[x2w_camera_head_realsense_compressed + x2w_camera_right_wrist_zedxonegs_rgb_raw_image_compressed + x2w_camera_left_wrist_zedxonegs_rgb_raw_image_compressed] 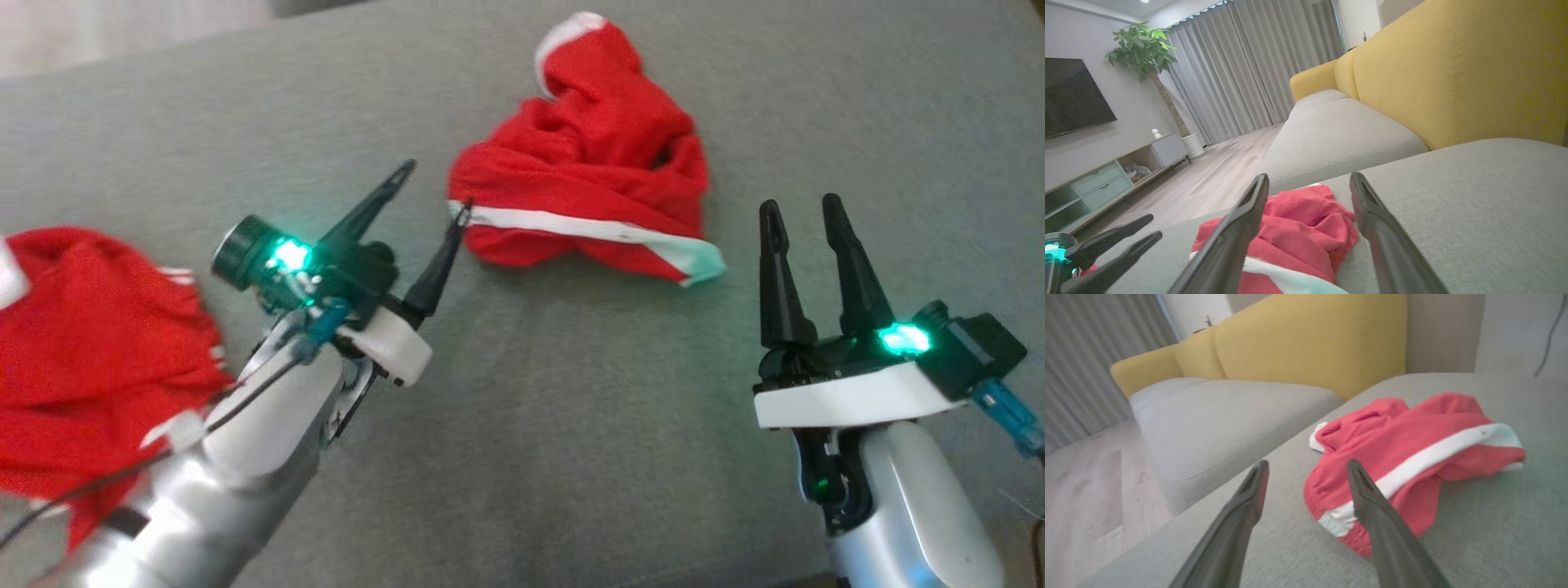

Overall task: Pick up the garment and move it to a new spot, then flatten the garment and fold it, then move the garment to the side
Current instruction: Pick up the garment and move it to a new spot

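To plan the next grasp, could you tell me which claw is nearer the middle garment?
Left. The left claw has one fingertip at the left edge of the middle garment; the right claw stands clear to its right.
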Controlling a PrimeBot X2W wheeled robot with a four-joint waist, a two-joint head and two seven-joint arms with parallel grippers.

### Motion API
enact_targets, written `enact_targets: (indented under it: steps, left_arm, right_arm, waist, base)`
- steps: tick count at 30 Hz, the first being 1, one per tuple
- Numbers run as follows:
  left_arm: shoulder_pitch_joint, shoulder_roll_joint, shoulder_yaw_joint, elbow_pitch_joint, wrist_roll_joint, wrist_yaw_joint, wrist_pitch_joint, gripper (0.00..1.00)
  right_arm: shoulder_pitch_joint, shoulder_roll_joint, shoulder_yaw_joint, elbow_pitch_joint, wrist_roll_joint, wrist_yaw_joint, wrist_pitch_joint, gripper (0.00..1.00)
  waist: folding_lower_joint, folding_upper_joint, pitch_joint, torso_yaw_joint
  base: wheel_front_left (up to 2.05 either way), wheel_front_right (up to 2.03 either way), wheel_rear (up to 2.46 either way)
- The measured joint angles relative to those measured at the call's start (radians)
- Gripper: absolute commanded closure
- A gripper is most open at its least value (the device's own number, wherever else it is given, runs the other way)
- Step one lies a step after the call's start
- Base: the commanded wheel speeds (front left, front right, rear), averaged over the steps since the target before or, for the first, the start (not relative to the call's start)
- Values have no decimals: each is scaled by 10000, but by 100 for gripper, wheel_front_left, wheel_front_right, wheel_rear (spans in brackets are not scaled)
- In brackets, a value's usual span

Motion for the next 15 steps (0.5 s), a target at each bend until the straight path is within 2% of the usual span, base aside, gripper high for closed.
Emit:
enact_targets:
  steps: [7,10,11,15]
  left_arm:
    - [1835,278,2013,-2178,-1365,604,-111,0]
    - [2862,274,2917,-3344,-1540,717,-117,0]
    - [3620,107,3517,-3925,-1616,732,-150,0]
    - [5141,-366,4224,-4431,-1333,711,-157,0]
  right_arm:
    - [352,2,-355,263,-644,0,0,0]
    - [715,2,-514,447,-819,0,0,0]
    - [978,4,-614,640,-897,0,0,0]
    - [1424,6,-757,838,-907,0,0,0]
  waist:
    - [-1,0,-721,1019]
    - [-2,0,-1062,1414]
    - [-2,0,-1288,1654]
    - [-3,0,-1701,2031]
  base:
    - [0,0,0]
    - [0,0,0]
    - [0,0,0]
    - [0,0,0]
